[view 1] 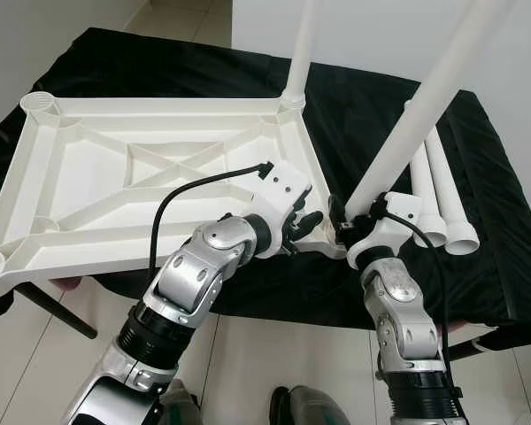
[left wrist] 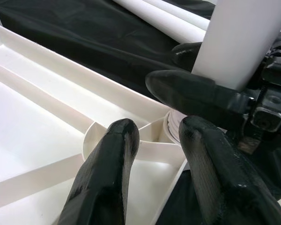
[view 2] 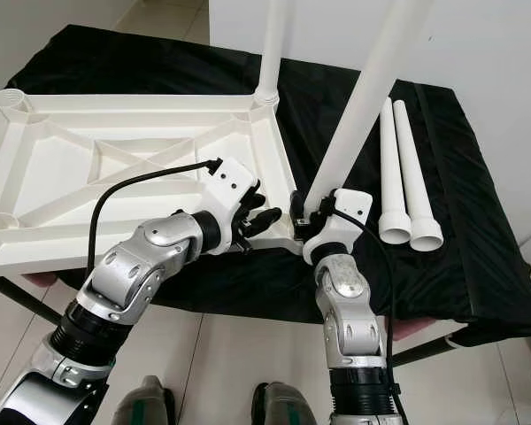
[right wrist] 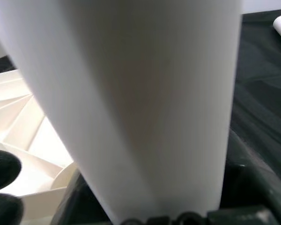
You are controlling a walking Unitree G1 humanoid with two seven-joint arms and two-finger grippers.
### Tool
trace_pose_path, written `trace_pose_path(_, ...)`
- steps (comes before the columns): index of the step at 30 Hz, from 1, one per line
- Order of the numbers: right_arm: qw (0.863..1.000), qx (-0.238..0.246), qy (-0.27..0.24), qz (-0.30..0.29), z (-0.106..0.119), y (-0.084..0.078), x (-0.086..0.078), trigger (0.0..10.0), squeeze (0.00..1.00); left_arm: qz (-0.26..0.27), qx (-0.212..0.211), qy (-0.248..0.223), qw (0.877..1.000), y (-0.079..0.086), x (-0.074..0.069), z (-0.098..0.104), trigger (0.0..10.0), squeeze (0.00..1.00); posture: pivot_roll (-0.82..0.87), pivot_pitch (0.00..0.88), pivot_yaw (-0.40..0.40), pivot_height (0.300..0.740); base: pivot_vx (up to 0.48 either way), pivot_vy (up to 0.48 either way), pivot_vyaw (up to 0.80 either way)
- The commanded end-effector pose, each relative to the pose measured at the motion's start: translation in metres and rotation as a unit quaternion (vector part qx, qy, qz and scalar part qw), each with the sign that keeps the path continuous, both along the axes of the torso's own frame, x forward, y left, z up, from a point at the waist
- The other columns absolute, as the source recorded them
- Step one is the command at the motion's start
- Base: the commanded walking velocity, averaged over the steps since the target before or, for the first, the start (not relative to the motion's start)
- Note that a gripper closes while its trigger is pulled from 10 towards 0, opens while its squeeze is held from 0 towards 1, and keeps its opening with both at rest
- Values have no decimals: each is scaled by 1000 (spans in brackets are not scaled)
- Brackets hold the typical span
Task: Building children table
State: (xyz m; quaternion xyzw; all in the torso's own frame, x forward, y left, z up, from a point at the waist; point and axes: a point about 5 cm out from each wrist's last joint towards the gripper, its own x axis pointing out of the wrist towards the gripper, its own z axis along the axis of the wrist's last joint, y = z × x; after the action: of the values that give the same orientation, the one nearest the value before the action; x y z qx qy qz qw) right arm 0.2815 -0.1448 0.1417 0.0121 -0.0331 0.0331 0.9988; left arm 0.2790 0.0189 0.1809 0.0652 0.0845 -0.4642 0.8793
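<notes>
Table leg [view 1: 425, 106] tilted, foot at tabletop [view 1: 97, 168] corner socket; right gripper [view 1: 358, 215] jaws pinch it; left gripper [view 1: 303, 227] jaws spread at corner.

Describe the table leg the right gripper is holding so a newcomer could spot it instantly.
On the black-covered bench lies an upturned white plastic tabletop. At its near right corner, the right gripper clamps a white plastic tube leg. Unlike the upright fitted leg and two loose legs lying flat, this one leans.

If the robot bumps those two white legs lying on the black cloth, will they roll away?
Probably a little. The two loose table legs are smooth round tubes, so they could roll sideways. Their wider ends and the soft black cloth would likely slow them. They look stiff, not bendy.
</notes>
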Motion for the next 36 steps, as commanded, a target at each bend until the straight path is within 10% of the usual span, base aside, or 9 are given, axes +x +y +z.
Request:
trace_pose_path(1,1000,-8,27,-14,-12,-11,0,10000,1000,-10,3,5,1000,-3,-2,-2,10000,0,-56,42,-50,740,0,0,0)
trace_pose_path(8,999,-3,12,49,-7,-14,6,10000,1000,-11,10,6,1000,0,-3,-3,10000,0,-47,36,-47,740,0,0,0)
trace_pose_path(9,997,1,12,70,-5,-15,7,10000,102,-15,11,6,1000,1,-4,-3,10000,0,-43,32,-54,740,0,0,0)
trace_pose_path(12,994,2,7,107,-2,-17,7,10000,0,-23,14,7,1000,3,-6,-4,10000,0,-44,31,-55,740,0,0,0)
trace_pose_path(23,958,-41,18,284,2,-30,16,10000,0,-77,63,28,995,27,-28,-18,10000,0,-53,27,-43,740,0,0,0)
trace_pose_path(36,942,-62,34,327,2,-41,28,10000,0,-62,57,23,996,34,-30,-14,10000,0,-34,29,-50,740,0,0,0)
